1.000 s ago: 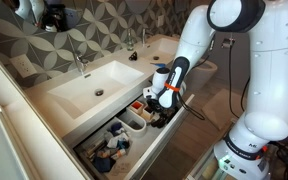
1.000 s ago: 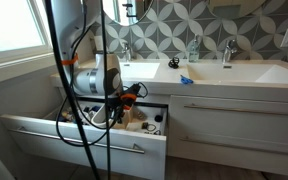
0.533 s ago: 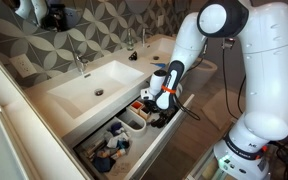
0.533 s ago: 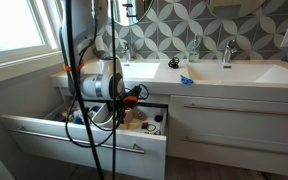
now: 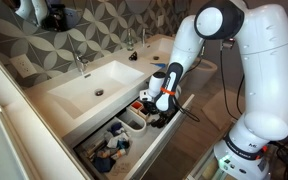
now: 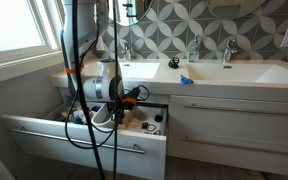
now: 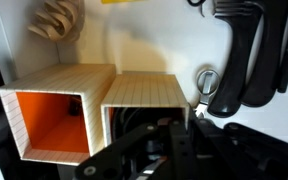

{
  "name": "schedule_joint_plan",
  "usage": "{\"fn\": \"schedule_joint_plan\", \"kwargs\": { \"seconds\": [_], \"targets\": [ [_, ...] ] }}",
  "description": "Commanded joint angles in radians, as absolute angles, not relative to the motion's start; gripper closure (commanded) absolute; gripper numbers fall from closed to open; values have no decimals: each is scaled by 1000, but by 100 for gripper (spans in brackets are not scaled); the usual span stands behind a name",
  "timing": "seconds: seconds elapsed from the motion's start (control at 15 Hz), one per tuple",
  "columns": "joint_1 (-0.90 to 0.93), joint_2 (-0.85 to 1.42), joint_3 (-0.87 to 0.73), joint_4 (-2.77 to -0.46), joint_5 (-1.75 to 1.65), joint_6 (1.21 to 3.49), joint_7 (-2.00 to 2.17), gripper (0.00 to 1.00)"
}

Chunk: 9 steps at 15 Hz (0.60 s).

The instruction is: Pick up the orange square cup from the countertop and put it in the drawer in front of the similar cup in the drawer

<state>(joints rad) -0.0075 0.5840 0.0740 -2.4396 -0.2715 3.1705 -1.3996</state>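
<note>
In the open drawer (image 5: 169,136), white organizer bins (image 5: 134,122) sit beside a heap of dark and blue toiletries (image 5: 109,152). Our claw (image 7: 154,150), almost fully closed, grips the orange square cup (image 7: 139,92) inside the drawer, just right of the similar cup (image 7: 49,120). Both have ribbed cream walls and mouths facing the wrist camera, and the similar cup shows its orange inside.

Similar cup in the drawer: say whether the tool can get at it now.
Likely reachable, not graspable: the tool hangs beside the similar cup, but appears shut on the orange square cup.
</note>
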Motion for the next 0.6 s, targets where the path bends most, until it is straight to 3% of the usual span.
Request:
{"fn": "schedule_joint_plan", "kwargs": {
  "seconds": [0.0,0.07,0.13,0.53],
  "targets": [
    [17,614,40,-2405,-321,3210,-1357,98],
    [21,614,35,-2406,-324,3220,-1349,69],
    [32,612,23,-2408,-328,3231,-1343,68],
    [120,589,-62,-2426,-341,3281,-1304,27]
  ]
}}
